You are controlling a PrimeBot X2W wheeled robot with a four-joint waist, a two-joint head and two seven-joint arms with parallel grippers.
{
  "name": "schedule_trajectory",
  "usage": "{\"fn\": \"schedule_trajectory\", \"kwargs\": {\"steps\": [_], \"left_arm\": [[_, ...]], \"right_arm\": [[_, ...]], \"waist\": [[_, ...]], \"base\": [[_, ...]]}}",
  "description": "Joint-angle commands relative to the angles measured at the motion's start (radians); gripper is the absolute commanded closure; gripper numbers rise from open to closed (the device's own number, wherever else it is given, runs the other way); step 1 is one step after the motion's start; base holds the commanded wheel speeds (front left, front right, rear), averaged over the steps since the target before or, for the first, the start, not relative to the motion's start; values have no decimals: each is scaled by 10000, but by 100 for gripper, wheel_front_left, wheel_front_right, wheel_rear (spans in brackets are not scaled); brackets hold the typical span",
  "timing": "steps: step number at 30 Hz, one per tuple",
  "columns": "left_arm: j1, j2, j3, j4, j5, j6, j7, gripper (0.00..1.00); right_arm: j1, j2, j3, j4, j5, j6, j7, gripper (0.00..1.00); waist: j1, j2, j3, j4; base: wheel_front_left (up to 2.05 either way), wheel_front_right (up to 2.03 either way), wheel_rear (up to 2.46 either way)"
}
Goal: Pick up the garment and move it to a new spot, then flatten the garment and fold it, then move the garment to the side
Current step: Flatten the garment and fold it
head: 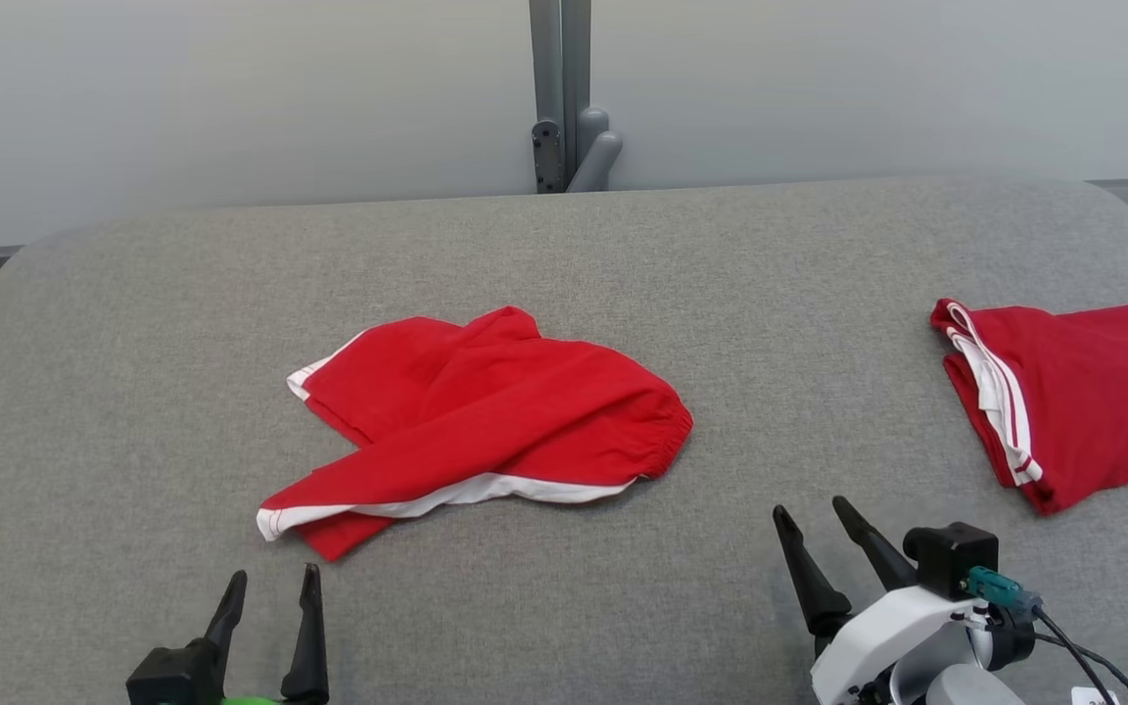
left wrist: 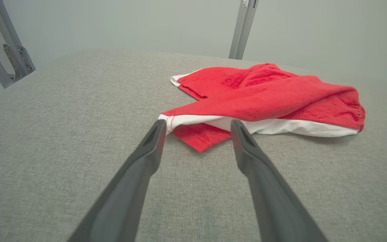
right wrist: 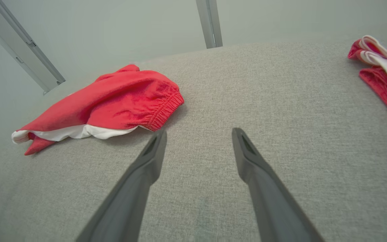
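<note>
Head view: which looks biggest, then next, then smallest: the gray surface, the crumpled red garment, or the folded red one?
1. The gray surface, by far the largest.
2. The crumpled red garment.
3. The folded red garment, but the picture's right edge cuts it off, so this ranking against the crumpled one is unsure.

Head view high, facing down; wrist views low, sharing garment (head: pixel 471 421).

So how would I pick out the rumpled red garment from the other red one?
Start at the wide grey padded surface before the robot. Near its middle lies the red garment. Unlike the neatly folded red piece at the right edge, it is rumpled, with a white band along its near side and a gathered elastic hem at its right end.
</note>
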Motion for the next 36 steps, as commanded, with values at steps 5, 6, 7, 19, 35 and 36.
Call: {"fn": "schedule_trajectory", "kwargs": {"steps": [5, 6, 7, 19, 35, 36], "left_arm": [[-273, 16, -285, -145, -208, -50, 4, 0], [-398, 17, -354, -183, -225, -53, 4, 0], [-493, 17, -409, -210, -267, -54, 4, 0], [-1328, 13, -1034, -373, -627, -69, 4, 0], [-2536, 14, -364, 722, -948, -66, 4, 0], [-2576, 12, -365, 813, -956, -67, 4, 0]], "right_arm": [[-360, 30, 365, 163, -46, -10, -22, 0], [-511, 36, 461, 217, -56, -10, -22, 0], [-658, 52, 582, 301, -87, -10, -22, 0], [-2462, 33, 1741, 1892, 126, -10, -22, 0], [-3126, -75, 2133, 2036, 28, -10, 2, 0], [-3139, -86, 2144, 1997, 17, -10, 2, 0]], "waist": [[0, 0, 504, 257], [0, 0, 676, 334], [0, 0, 813, 406], [0, 0, 1989, 1259], [0, 0, 2800, 1220], [0, 0, 2825, 1190]], "base": [[0, 0, 0], [0, 0, 0], [0, 0, 0], [0, 0, 0], [0, 0, 0], [0, 0, 0]]}}
